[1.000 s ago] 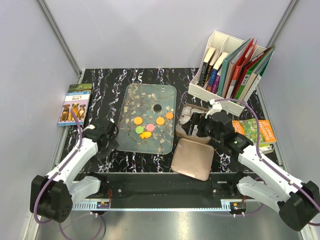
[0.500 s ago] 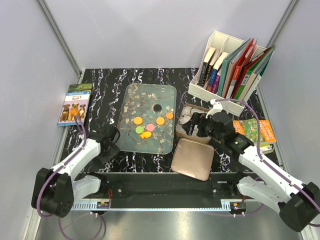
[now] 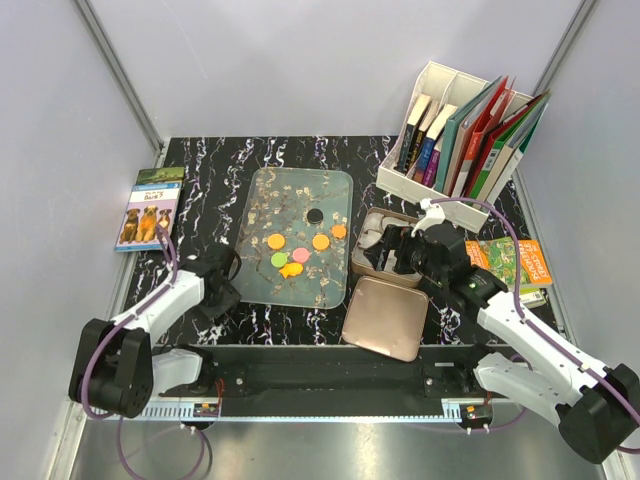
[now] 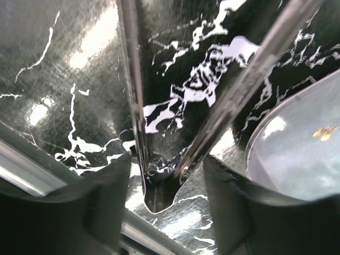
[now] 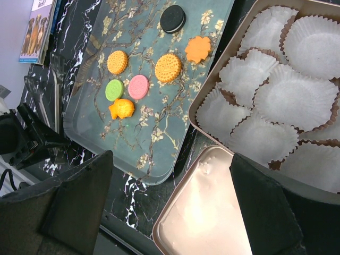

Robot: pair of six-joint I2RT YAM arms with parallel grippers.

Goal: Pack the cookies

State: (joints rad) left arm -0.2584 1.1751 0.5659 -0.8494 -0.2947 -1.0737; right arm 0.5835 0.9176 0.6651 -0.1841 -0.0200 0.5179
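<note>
The small flat coloured cookies (image 5: 168, 68) seem light and brittle; take them by the edges. The right gripper (image 5: 170, 159) is spread; the left gripper (image 4: 167, 159) is partly open.

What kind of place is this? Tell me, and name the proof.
Probably a robot test cell, not a kitchen: a left arm and right arm bolted at the table's edge, plain grey walls, and staged props: a tray of cookies, paper cups, a rack of books.
</note>
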